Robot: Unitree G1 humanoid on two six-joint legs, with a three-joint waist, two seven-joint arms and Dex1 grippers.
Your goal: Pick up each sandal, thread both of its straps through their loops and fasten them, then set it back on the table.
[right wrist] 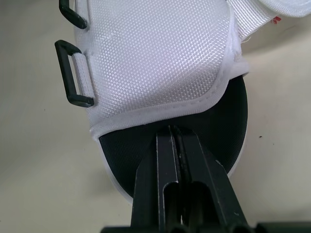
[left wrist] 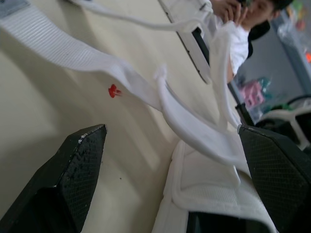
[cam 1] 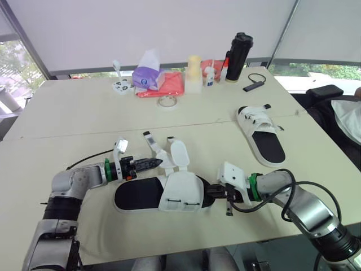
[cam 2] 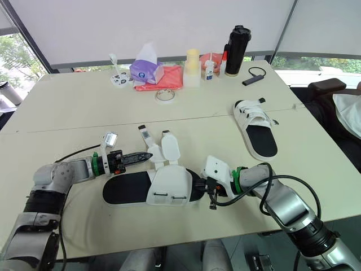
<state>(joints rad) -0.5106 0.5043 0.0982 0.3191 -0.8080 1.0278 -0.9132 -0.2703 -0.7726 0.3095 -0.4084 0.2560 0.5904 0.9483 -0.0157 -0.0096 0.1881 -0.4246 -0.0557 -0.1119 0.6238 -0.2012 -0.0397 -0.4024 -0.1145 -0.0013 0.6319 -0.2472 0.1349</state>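
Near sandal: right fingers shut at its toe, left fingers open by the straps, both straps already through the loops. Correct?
No: the straps lie loose, not threaded. The right wrist view shows both loops empty. The rest stands.

Person (left wrist: pixel 240 19) blurred, cut off; sandal (right wrist: pixel 160 58) toe partly hidden under right gripper (right wrist: pixel 176 133).
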